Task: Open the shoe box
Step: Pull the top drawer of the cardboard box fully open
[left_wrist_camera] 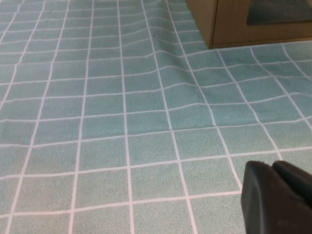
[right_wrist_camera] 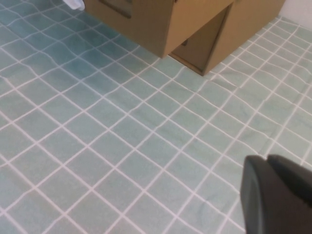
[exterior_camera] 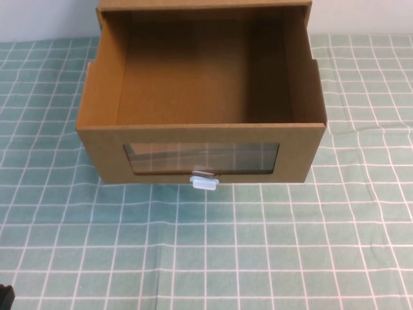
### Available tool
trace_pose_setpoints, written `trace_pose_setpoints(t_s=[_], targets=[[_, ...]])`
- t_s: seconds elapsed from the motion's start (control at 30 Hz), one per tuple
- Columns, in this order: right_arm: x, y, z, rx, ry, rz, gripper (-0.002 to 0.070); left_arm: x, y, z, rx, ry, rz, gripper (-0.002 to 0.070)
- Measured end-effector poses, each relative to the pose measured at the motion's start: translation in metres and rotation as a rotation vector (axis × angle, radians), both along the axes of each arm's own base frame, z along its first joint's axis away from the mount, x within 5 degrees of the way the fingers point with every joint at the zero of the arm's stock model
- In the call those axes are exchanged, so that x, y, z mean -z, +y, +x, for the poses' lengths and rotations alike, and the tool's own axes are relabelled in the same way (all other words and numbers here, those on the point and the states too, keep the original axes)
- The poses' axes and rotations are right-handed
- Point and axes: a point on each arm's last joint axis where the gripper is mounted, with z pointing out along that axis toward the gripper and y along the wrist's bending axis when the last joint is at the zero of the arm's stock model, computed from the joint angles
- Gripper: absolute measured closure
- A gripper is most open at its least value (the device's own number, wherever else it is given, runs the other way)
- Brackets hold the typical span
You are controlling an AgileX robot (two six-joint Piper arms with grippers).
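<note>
At the upper centre of the high view, the shoe box (exterior_camera: 203,139) ran off the top of the frame, so I could see only a strip of its outer sleeve (exterior_camera: 203,5). A small dark scrap (exterior_camera: 5,297) sat clipped by the lower left corner, and I could not tell what it was. Each gripper showed only in its own wrist camera, and only partly. The left gripper (left_wrist_camera: 273,168) hung low over the cloth, well short of the box's front corner, with its dark fingers (left_wrist_camera: 256,195) pressed together. The right gripper (right_wrist_camera: 267,161) hovered over bare cloth off the box's right side, apart from it, fingers likewise together and holding nothing.

The table was covered by a teal tablecloth (exterior_camera: 258,245) with a white grid of lines. It lay slightly rippled near the box in both wrist views. A pale wall (exterior_camera: 45,19) showed behind, in the upper left and upper right of the high view.

The box was plain brown cardboard, built as a drawer (exterior_camera: 193,77) in a sleeve. The drawer stood drawn well out toward the camera, its bare inside open to view. Its front panel carried a wide clear window (exterior_camera: 201,157) that reflected the grid. Just below it, at the centre of the panel's lower edge, was a small white pull tab (exterior_camera: 204,180). From the right wrist camera I could see the gap where the drawer's side left the sleeve.
</note>
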Motion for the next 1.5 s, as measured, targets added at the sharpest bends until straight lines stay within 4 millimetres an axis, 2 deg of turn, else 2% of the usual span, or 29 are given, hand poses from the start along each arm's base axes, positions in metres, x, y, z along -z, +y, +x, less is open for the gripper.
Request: trace_pose_setpoints(t_s=[0.13,0.47,0.63,0.73,0.9,1.0,1.33,1.5], targets=[[0.000,-0.006,-0.001,0.100,0.001,0.012,0.0689,0.000,0.000,0.000,0.000,0.000,0.000,0.0680],[0.000,-0.041,-0.015,0.742,-0.004,0.017,0.0689,0.000,0.000,0.000,0.000,0.000,0.000,0.0680],[0.000,-0.048,-0.022,0.912,0.003,0.027,0.0689,0.000,0.000,0.000,0.000,0.000,0.000,0.0680],[0.001,-0.042,-0.021,0.894,0.024,0.101,0.0689,0.000,0.000,0.000,0.000,0.000,0.000,0.0680],[-0.002,-0.018,-0.012,0.680,-0.005,0.338,0.0690,0.000,0.000,0.000,0.000,0.000,0.000,0.0680],[0.001,-0.010,-0.008,0.618,-0.024,0.423,0.0690,0.000,0.000,0.000,0.000,0.000,0.000,0.0680],[0.038,0.000,-0.015,0.576,-0.073,0.338,0.0689,0.000,0.000,0.000,0.000,0.000,0.000,0.0680],[0.061,0.003,-0.009,0.571,-0.132,0.368,0.0689,0.000,0.000,0.000,0.000,0.002,0.000,0.0680]])
